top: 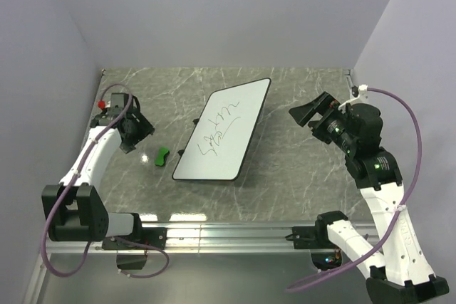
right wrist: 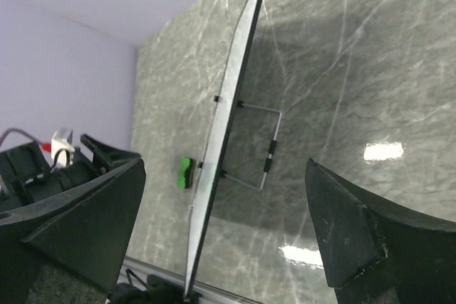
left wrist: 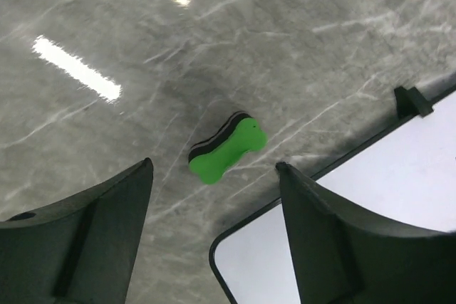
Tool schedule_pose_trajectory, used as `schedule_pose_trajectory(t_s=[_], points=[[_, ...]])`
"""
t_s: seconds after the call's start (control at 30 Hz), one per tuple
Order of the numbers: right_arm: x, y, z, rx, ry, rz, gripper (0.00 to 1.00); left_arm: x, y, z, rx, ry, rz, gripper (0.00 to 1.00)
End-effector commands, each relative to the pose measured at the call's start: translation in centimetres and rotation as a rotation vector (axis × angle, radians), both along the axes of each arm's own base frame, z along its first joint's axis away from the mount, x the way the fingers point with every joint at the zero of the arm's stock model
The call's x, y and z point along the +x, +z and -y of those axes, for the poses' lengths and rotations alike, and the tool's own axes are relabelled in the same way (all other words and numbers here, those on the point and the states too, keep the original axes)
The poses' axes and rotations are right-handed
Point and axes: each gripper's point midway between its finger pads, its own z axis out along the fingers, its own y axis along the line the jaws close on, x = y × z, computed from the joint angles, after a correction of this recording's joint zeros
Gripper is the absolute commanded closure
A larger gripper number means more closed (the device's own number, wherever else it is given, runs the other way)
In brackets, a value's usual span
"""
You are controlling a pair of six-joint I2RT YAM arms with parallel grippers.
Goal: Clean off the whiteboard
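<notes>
One whiteboard [top: 223,132], one green eraser [top: 162,156]; left gripper [top: 137,133] and right gripper [top: 308,109], jaws spread, empty.

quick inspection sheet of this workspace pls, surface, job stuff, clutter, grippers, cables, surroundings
surface: grey marbled table, light glare on it
job's things: whiteboard propped on a wire stand, black scribbles unerased; green eraser lying on the table left of the board, apart from it
clutter: nothing seen
grippers: left gripper open above the eraser, empty; right gripper open, empty
cables: purple cables looped along each arm
surroundings: plain lavender walls; metal rail at the near edge
</notes>
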Motion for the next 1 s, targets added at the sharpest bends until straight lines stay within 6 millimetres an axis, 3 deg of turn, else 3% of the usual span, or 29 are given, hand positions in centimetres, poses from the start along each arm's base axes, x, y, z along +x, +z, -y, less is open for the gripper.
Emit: schedule_pose_trajectory(t_s=[0.0,0.23,0.4,0.7,0.87,0.97], points=[[-0.5,0.6,-0.3,-0.055,0.049,0.011,0.0,1.8,-0.6,1.8,0.028,-0.145,0.053,0.22],[-0.3,-2.4,-0.2,-0.097,0.063,-0.06,0.0,1.5,-5.2,6.1,0.007,-0.363,-0.028,0.14],[-0.6,-3.0,0.1,-0.126,0.069,-0.067,0.0,0.5,-8.1,6.1,0.044,-0.388,-0.093,0.09],[-0.9,-3.6,-0.1,-0.149,0.085,-0.075,0.0,0.3,-11.6,6.3,0.055,-0.449,-0.182,0.1],[-1.1,-3.8,0.1,-0.169,0.078,-0.074,0.0,-0.2,-12.2,6.0,0.065,-0.439,-0.21,0.18],[-1.1,-3.8,0.1,-0.171,0.08,-0.072,0.0,-0.6,-12.0,6.0,0.06,-0.423,-0.22,0.41]])
